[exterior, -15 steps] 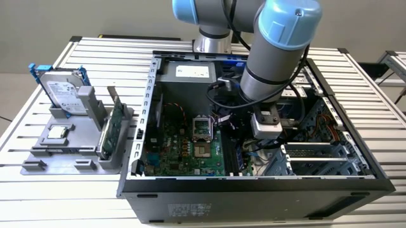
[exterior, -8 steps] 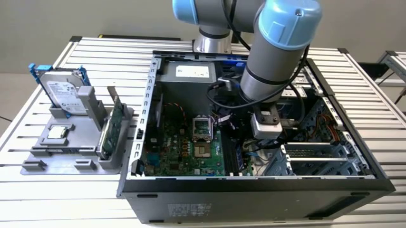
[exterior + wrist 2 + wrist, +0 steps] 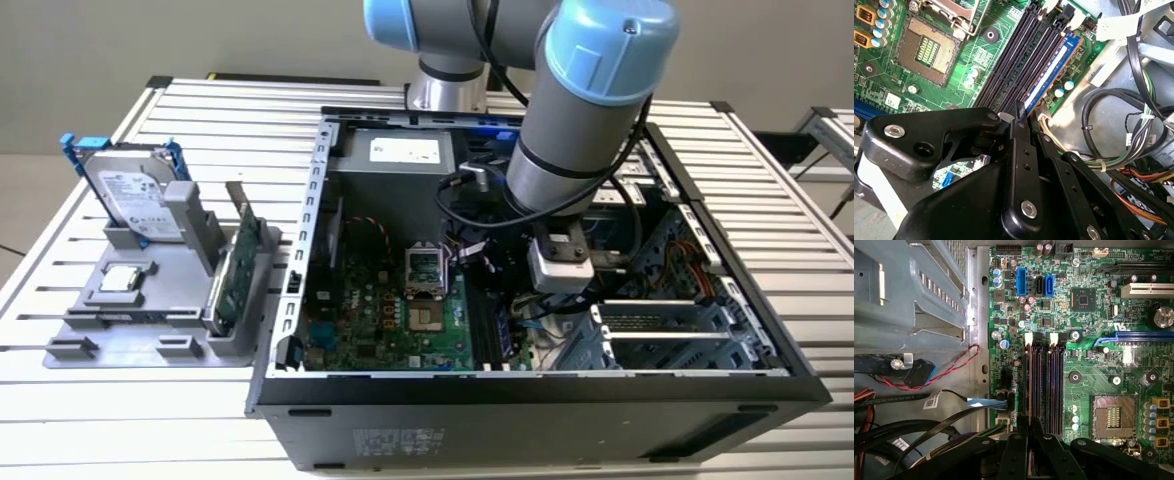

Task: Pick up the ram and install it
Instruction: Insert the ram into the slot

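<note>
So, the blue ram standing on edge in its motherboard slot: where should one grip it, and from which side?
Pinch the ram across its two flat faces at the top long edge, coming from straight above the motherboard. It stands thin on edge with black slots close beside it, so probably only that edge is free.

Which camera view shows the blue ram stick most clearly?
The second wrist view: the ram stands edge-on in the outermost black slot, with the gripper at its near end. In the first wrist view it is a thin line among the slots. The exterior view gives little of it.
</note>
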